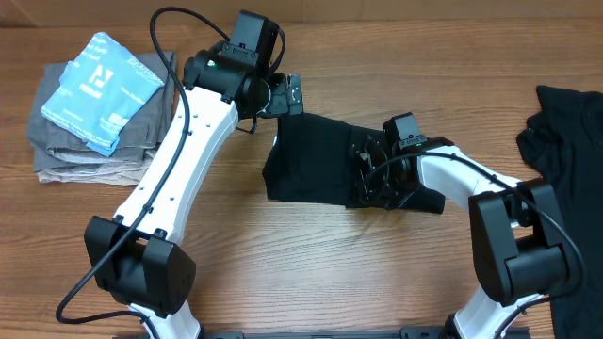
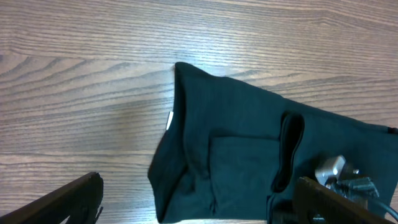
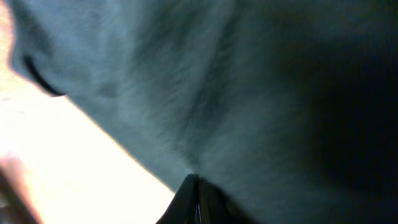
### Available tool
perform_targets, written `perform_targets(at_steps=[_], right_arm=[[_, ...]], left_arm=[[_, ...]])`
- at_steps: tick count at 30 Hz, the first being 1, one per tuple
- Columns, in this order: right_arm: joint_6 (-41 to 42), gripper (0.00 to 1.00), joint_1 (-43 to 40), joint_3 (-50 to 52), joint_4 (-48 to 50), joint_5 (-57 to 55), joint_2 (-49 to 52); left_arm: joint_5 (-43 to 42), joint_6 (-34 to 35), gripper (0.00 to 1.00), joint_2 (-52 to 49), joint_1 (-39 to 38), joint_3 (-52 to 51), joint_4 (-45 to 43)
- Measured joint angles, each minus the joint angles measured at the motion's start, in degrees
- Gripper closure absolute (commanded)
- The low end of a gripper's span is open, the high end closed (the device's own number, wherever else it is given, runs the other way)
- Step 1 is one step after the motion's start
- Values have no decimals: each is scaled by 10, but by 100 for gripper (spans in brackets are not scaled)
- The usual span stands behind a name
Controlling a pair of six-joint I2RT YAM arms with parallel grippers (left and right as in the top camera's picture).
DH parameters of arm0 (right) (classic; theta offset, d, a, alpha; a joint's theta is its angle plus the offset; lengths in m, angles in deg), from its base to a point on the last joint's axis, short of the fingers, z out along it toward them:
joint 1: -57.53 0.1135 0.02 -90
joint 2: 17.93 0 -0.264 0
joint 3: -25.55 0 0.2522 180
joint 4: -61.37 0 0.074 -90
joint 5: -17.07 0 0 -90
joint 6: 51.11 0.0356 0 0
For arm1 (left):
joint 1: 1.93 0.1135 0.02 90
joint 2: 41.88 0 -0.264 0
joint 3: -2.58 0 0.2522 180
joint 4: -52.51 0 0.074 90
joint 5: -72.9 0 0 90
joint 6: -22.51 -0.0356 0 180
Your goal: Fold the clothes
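The right gripper (image 1: 374, 175) is pressed together on a fold of the black garment (image 1: 311, 155), which lies bunched under it and stretches away towards the left gripper (image 1: 293, 94), itself held spread wide above the cloth's far edge, holding nothing. For a clean fold, the pinched layer should be lifted only slightly and carried across level, with the far edge pinned by the spread pincer so the cloth is not dragged over the table (image 1: 311, 254). Well beyond the left gripper a folded grey stack (image 1: 66, 151) is seen.

Left gripper (image 1: 294, 94) splayed — right gripper (image 3: 194, 190) pinched (tips meeting)
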Motion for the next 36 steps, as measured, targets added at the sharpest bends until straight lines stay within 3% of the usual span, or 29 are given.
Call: perform_targets(at_steps=[6,11,25,30,36], right_arm=[[3,96,-33,-136,-143,72,-1],[9,96,-75,-217,-124,86,-20],[59,94,-50,-162,32,0,41],[61,78,-50,-140,63,2,82],[60,71,-65,-157,23,27,38]], left_arm=[[0,0,0,0,0,0,0],[0,0,0,0,0,0,0],[0,0,0,0,0,0,0],[0,0,0,0,0,0,0],[0,0,0,0,0,0,0]])
